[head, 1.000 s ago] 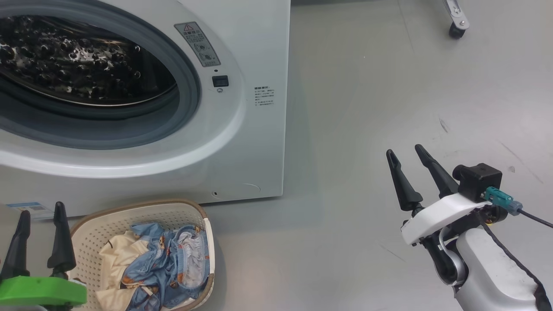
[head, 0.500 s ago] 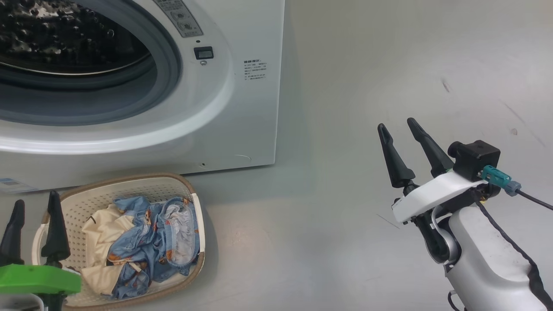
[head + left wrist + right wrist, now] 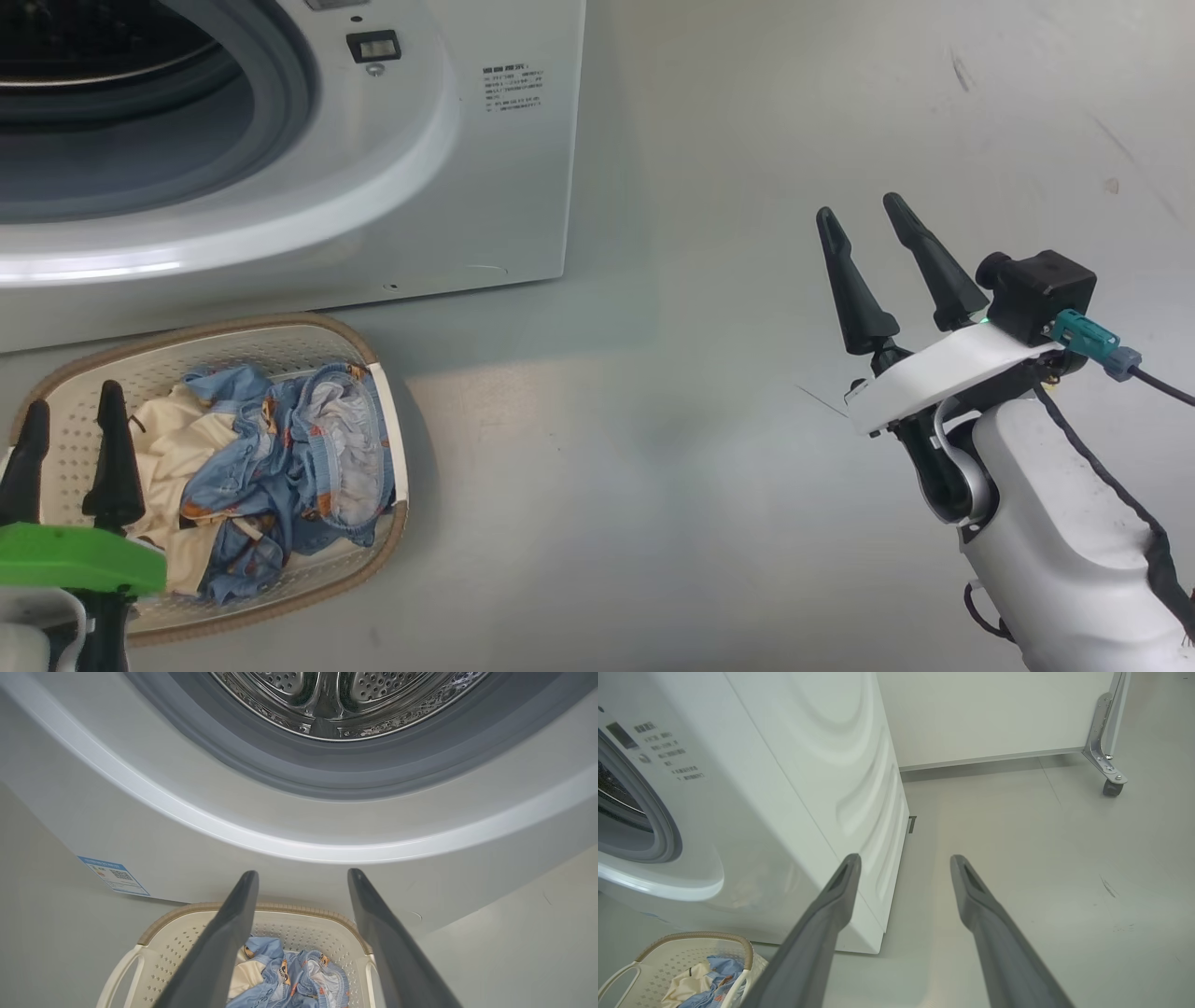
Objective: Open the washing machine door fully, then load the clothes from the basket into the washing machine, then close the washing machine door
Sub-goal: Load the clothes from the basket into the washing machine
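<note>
Head view: left gripper [image 3: 74, 396], fingers apart, above basket [image 3: 233, 347] left edge

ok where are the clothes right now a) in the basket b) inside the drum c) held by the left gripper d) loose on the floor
a: the clothes lie bunched inside the basket, which sits on the floor in front of the washing machine.

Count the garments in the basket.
2: a cream piece at the left of the basket, a blue printed piece bunched beside it, rightward. More may lie hidden underneath.
</note>
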Motion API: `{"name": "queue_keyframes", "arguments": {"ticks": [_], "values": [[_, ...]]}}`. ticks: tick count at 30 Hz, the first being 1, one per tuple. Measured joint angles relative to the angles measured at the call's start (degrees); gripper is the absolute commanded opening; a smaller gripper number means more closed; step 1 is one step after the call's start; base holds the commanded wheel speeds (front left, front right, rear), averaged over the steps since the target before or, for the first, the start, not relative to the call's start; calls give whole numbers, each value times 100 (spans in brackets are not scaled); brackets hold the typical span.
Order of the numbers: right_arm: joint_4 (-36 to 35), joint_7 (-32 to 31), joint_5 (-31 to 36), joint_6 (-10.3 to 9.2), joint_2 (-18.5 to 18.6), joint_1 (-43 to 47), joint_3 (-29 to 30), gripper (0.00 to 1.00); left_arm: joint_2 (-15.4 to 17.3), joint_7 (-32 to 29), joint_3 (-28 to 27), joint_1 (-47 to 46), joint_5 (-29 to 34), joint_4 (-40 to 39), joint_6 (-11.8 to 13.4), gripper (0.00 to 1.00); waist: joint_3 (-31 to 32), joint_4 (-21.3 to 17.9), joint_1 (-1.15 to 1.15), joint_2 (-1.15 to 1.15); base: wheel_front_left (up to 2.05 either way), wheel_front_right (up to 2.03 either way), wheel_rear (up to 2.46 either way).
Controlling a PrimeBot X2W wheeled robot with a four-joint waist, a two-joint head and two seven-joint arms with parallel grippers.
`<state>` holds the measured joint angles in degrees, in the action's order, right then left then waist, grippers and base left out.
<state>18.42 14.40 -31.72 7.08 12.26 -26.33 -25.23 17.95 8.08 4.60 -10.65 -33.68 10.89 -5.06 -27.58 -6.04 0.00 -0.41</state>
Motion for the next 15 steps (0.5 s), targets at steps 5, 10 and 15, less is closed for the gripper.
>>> {"name": "queue_keyframes", "arguments": {"ticks": [5,10,15], "values": [[-45,0,52,0,-34,-164,18,100,1,-55,104,-260,-18,145,-36,100,-320,-40,0,0,0,0,0],[-86,0,94,0,-78,-375,20,100,3,-112,155,-517,-58,335,-86,100,-642,-51,0,0,0,0,0],[-110,0,110,0,-89,-577,42,100,-5,-176,252,-770,-109,568,-91,100,-951,-40,0,0,0,0,0]]}}
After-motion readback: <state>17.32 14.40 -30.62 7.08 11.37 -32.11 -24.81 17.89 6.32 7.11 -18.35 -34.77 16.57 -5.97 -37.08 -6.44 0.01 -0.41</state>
